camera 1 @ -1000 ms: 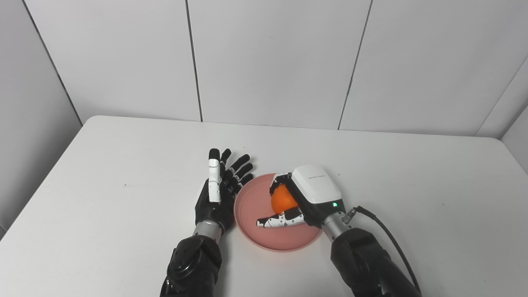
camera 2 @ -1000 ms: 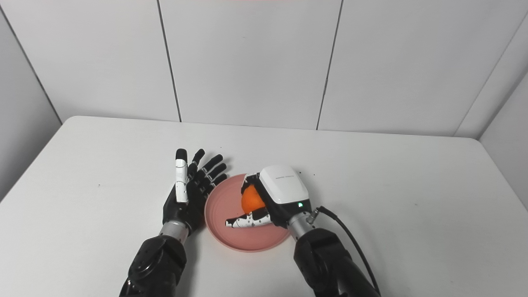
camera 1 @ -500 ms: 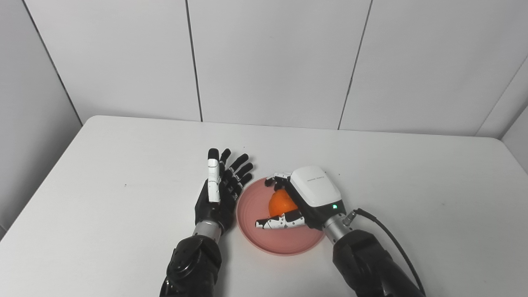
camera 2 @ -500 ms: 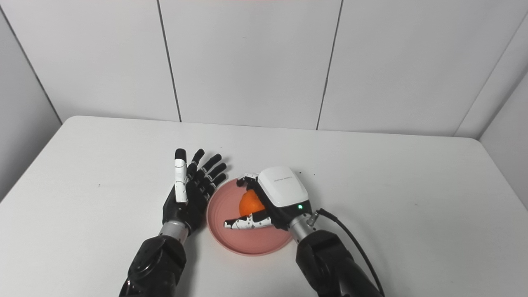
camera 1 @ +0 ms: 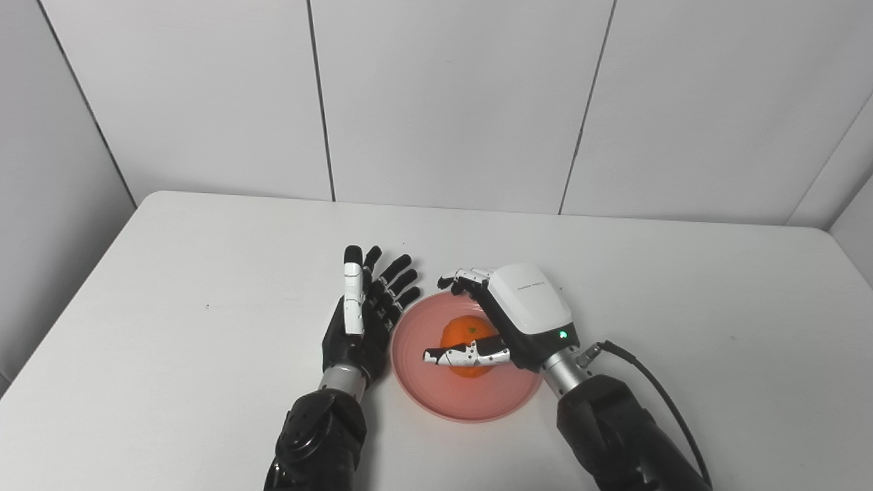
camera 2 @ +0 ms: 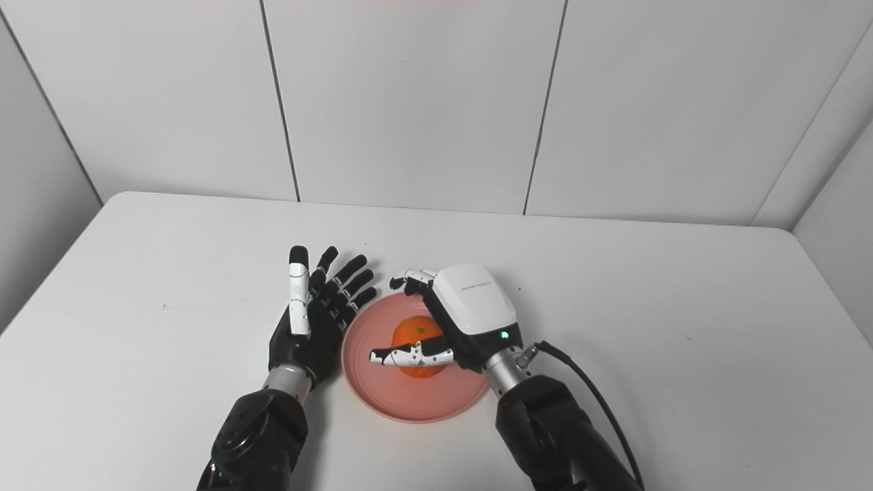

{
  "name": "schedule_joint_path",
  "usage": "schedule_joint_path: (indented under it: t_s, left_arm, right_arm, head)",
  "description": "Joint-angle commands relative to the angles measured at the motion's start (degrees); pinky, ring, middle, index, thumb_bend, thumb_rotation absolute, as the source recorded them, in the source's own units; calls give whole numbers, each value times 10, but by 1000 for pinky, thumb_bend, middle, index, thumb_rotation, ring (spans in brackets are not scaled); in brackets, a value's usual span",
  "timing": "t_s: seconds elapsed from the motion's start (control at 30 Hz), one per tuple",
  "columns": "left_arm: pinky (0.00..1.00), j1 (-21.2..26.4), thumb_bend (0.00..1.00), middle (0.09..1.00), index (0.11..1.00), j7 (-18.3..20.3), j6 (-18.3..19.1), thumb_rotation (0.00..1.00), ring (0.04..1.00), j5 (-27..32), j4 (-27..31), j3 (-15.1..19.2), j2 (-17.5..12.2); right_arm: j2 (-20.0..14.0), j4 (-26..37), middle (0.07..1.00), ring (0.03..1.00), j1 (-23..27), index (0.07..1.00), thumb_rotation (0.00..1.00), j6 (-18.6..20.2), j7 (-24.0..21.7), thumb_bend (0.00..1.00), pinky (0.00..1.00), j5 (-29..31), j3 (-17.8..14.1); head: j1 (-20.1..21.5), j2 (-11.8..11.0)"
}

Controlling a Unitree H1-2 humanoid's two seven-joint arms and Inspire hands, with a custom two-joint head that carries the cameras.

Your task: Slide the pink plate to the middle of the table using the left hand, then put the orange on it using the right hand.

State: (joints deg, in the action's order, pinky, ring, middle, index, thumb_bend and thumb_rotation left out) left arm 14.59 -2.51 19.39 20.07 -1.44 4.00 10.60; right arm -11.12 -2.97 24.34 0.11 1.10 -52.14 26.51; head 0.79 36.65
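Both hands, left (camera 1: 361, 320) (fingers spread) and right (fingers bent), open.

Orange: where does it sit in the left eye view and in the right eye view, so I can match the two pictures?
Left eye view: the orange sits on the pink plate, low and just right of centre, partly behind the right hand's thumb.
Right eye view: the orange is low and just left of centre, on the same plate.
Shared landmark: the left hand, open, lies along the plate's left rim.
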Motion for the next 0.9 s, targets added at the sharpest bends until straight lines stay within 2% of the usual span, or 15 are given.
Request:
schedule_joint_path:
  t_s: [0.0, 0.13, 0.23, 0.33, 0.43, 0.53, 0.57, 0.6, 0.7, 0.73, 0.8, 0.87]
  left_arm:
    - [863, -12, 851, 862, 982, -6, 24, 920, 864, -7, -18, -3, 5]
    - [854, -12, 866, 855, 983, -9, 23, 923, 851, -14, -19, -5, 4]
    - [868, -12, 891, 847, 966, -13, 18, 908, 844, -21, -21, -4, 5]
    - [873, -10, 895, 853, 951, -13, 6, 900, 847, -33, -23, -5, 3]
    - [898, -9, 892, 841, 924, -16, -18, 895, 845, -59, -26, -12, -2]
    - [948, -8, 896, 853, 910, -11, -49, 882, 852, -75, -35, -12, -5]
    - [952, -8, 897, 854, 909, -9, -69, 881, 853, -86, -41, -15, -9]
    - [986, -8, 890, 880, 917, -7, -82, 893, 871, -94, -45, -17, -11]
    - [998, -7, 869, 909, 930, 1, -143, 894, 897, -119, -66, -26, -25]
    - [999, -6, 867, 922, 932, 1, -160, 892, 907, -128, -73, -29, -29]
    - [999, -5, 866, 929, 934, -2, -184, 896, 912, -147, -84, -34, -36]
    - [972, -1, 829, 938, 941, -23, -245, 907, 925, -220, -113, -56, -61]
  right_arm:
    - [6, 30, 656, 582, 25, 676, 739, -18, 22, 860, 504, 9, -18]
    - [17, 51, 657, 596, 28, 672, 764, -14, 29, 830, 517, 32, -50]
    - [22, 62, 683, 648, 28, 689, 834, -12, 29, 798, 581, 54, -74]
    - [31, 58, 701, 673, 24, 698, 875, -19, 46, 791, 609, 101, -113]
    - [50, 42, 698, 656, 11, 695, 924, -35, 71, 795, 555, 157, -150]
    - [63, 37, 748, 712, -8, 732, 982, -38, 70, 786, 609, 205, -171]
    - [73, 32, 751, 716, -17, 735, 984, -46, 70, 785, 614, 246, -185]
    - [80, 28, 768, 745, -23, 742, 936, -53, 71, 743, 654, 274, -194]
    - [112, 10, 770, 746, -42, 746, 918, -62, 73, 708, 671, 362, -229]
    - [119, 5, 793, 766, -46, 776, 962, -61, 71, 704, 707, 380, -237]
    - [127, 1, 809, 781, -52, 795, 987, -57, 65, 707, 736, 405, -248]
    - [142, -10, 832, 813, -62, 834, 998, -45, 64, 736, 808, 453, -271]
  head:
    - [0, 0]
    - [1, 1]
    - [0, 1]
    - [0, 1]
    - [0, 1]
    - [0, 2]
    - [0, 2]
    - [0, 2]
    - [1, 3]
    - [1, 3]
    - [1, 4]
    - [2, 5]
